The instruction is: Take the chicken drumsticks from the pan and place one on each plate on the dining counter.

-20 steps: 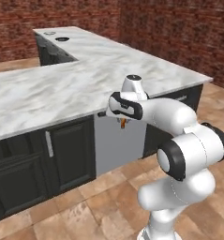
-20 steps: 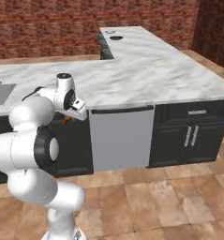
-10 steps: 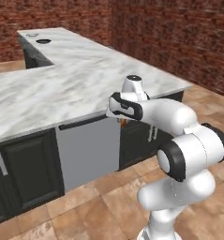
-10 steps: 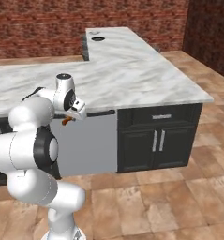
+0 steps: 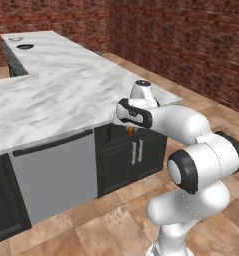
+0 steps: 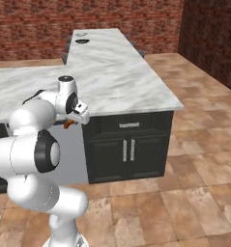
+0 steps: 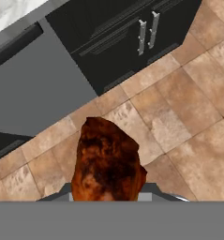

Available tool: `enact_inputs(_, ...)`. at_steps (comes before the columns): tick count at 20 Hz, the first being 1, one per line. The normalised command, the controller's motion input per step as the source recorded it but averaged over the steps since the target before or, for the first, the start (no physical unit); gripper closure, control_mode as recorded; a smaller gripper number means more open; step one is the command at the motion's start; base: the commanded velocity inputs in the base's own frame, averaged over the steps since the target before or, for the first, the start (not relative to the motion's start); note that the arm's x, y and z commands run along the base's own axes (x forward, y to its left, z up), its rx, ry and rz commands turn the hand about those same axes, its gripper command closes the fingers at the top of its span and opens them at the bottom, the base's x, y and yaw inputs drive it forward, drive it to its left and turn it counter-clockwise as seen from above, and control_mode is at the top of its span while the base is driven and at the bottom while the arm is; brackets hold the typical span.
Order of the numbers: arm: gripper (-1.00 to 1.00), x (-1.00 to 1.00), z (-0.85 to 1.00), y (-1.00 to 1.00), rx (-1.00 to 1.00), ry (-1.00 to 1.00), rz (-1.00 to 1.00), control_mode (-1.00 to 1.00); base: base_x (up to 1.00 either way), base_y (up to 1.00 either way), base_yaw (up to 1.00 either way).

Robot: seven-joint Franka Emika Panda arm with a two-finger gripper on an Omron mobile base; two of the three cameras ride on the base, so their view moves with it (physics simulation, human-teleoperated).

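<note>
**Over the tile floor, drumstick in the grip**

Beside the marble counter [image 5: 66, 95] corner, the gripper [image 6: 71, 122] hangs off the edge, clenched on a chicken drumstick [image 7: 108, 161]. Orange-brown meat pokes below the hand, above brown floor tiles [image 7: 188, 108]. Black cabinets [image 6: 129, 147] and a grey appliance front [image 5: 56, 175] stand just behind it.

**Kitchen surroundings**

An L-shaped marble counter [image 5: 56, 95] sits on black cabinets [image 6: 129, 149] with silver handles. A grey dishwasher front [image 5: 53, 175] adjoins them. Terracotta floor tiles [image 6: 184, 193] meet a red brick wall [image 5: 191, 40].
</note>
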Motion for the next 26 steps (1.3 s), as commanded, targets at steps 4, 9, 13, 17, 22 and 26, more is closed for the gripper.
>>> enact_inputs(4,1.0,0.0,0.0,0.0,0.0,0.0,0.0,1.0,0.64,-0.75,0.0)
enact_inputs(9,1.0,0.0,0.0,0.0,0.0,0.0,0.0,1.0,0.71,-0.7,0.0)
enact_inputs(13,1.0,0.0,0.0,0.0,0.0,0.0,0.0,1.0,0.75,-0.67,0.0)
enact_inputs(17,1.0,0.0,0.0,0.0,0.0,0.0,0.0,1.0,0.75,-0.67,0.0)
enact_inputs(22,1.0,0.0,0.0,0.0,0.0,0.0,0.0,1.0,0.72,-0.69,0.0)
enact_inputs(26,1.0,0.0,0.0,0.0,0.0,0.0,0.0,1.0,0.7,-0.7,0.0)
